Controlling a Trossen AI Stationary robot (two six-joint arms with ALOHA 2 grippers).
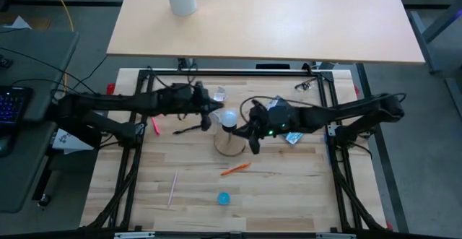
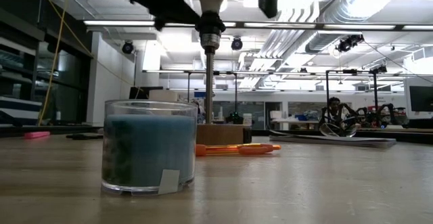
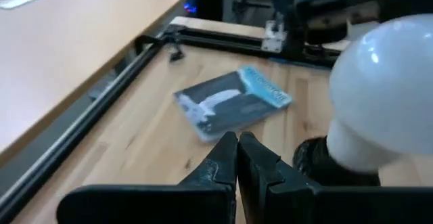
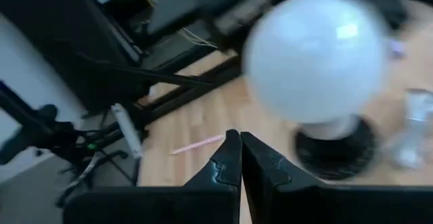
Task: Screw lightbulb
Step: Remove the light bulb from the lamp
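The left gripper (image 1: 209,116) hangs with its fingers pressed together on nothing, just left of the lightbulb (image 1: 229,118). The lightbulb sits upright in a dark socket on a thin post above the round wooden base (image 1: 229,146), near the table's (image 1: 289,188) middle. Just right of it, the right gripper (image 1: 253,139) is likewise closed and empty.

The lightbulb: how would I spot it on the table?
Find the round wooden base mid-table, between the two arms. The lightbulb sits atop the thin pole rising from it, white and pear-shaped, unlike the blue candle jar and orange pen nearby.
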